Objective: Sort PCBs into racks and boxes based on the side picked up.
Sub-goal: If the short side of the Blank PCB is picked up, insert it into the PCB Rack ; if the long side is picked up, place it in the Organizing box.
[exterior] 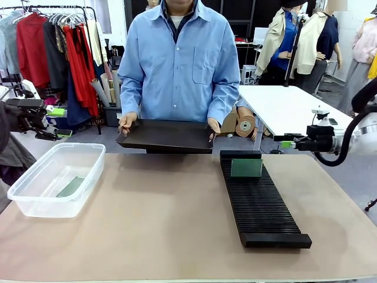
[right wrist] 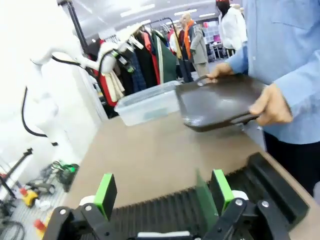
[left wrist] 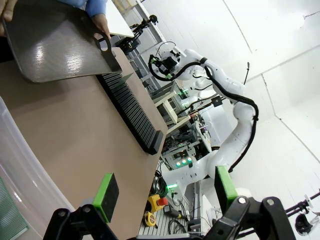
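Front view, left hand (exterior: 59,122) and right hand (exterior: 287,141) spread past table (exterior: 165,224) edges, middle bare.

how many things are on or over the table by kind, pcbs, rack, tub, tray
PCBs: 2, one standing in the rack, one lying in the tub
rack: 1
clear tub: 1
black tray, held by the person: 1
Total: 5

The tub (exterior: 56,177) sits on the counter (exterior: 171,224) at its left side, with one PCB (exterior: 71,187) lying inside. The rack (exterior: 259,200) lies at the right, a second PCB (exterior: 246,168) standing in its far slots. Behind the counter, a person (exterior: 179,59) holds a tray (exterior: 166,136) above the far edge.
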### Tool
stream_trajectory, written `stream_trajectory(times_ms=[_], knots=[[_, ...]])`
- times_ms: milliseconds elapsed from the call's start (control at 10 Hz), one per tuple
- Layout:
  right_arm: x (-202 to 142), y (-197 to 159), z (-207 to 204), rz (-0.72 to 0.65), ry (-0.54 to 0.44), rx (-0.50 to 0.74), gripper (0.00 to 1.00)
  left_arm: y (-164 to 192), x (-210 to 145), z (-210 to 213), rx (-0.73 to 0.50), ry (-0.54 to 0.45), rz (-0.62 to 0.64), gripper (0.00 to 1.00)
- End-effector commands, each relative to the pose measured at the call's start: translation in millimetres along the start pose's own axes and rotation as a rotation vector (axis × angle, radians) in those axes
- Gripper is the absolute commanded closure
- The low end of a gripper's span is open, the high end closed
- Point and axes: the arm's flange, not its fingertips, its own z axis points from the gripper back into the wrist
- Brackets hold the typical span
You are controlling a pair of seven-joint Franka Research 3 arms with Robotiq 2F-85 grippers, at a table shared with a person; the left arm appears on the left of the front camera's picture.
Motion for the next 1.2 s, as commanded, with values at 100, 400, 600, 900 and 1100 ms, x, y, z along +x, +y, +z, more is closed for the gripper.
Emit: stream_trajectory(times_ms=[100, 400, 600, 900, 1100], knots=[[13, 53, -18, -0.272, 0.087, 0.03, 0.0, -2, 0, 0, -0.002, 0.0, -0.003, 0.0], [30, 80, -34, -0.521, 0.139, 0.097, 0.0, -2, 0, 0, -0.002, 0.0, -0.003, 0.0], [43, 93, -37, -0.655, 0.167, 0.048, 0.0, -2, 0, 0, -0.002, 0.0, -0.003, 0.0], [49, 106, -35, -0.837, 0.085, 0.121, 0.0, -2, 0, 0, -0.002, 0.0, -0.003, 0.0], [52, 114, -34, -0.884, 0.009, 0.15, 0.0, -2, 0, 0, -0.002, 0.0, -0.003, 0.0]])
